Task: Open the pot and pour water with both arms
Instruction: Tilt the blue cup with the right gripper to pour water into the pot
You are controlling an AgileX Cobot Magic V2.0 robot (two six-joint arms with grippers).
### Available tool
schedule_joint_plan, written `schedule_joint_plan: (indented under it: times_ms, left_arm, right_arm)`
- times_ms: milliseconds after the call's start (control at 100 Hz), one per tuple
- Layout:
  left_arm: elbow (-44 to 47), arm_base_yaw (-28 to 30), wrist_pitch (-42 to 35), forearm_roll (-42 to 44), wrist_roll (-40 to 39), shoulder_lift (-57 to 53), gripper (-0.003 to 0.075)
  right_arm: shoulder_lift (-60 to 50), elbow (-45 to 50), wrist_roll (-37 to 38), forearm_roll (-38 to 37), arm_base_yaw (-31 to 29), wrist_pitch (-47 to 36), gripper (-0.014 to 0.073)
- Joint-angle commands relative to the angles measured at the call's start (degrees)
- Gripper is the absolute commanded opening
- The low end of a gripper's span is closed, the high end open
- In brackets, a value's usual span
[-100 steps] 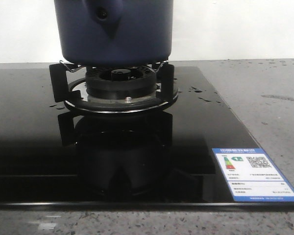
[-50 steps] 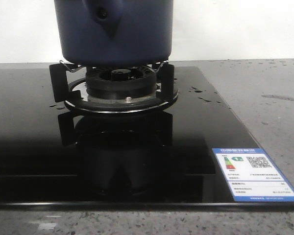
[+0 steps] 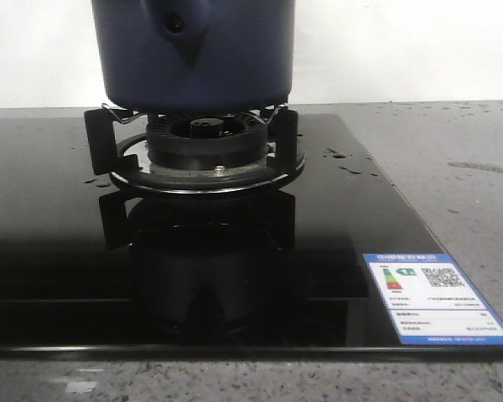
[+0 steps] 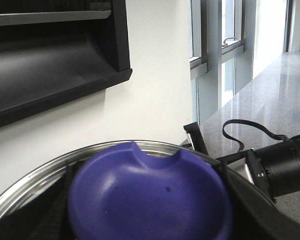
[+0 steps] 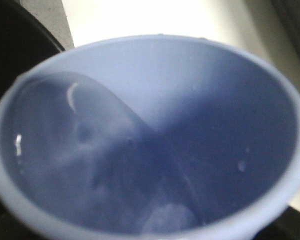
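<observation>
The dark navy-blue pot stands on the gas burner; the front view cuts off its top. Its handle mount with the round hole faces me. No arm shows in that view. In the left wrist view a purple-blue lid knob on a steel-rimmed lid fills the bottom, and my left gripper is shut on it, dark fingers on either side. A tilted pale blue cup holding water fills the right wrist view and hides that gripper's fingers.
The burner's black pan supports sit on a glossy black glass hob with an energy label at its near right corner. Grey stone counter lies to the right. A range hood, windows and a black camera show behind the lid.
</observation>
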Motion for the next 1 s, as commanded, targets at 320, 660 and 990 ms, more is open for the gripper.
schedule_joint_plan:
  times_ms: [320, 660, 990]
  left_arm:
    - [-1.95, -0.09, 0.41, -5.97, -0.44, -1.49, 0.0314]
    - [-1.95, -0.09, 0.75, -6.07, -0.44, -1.49, 0.0314]
    - [-1.95, -0.09, 0.75, -6.07, -0.44, -1.49, 0.0314]
  right_arm:
    - [-1.65, -4.22, -0.16, -17.19, -0.18, -3.84, 0.0234]
    - [-1.65, -4.87, -0.16, -23.85, -0.18, 2.42, 0.0234]
    - [-1.65, -8.69, -0.46, -29.8, -0.18, 3.03, 0.0234]
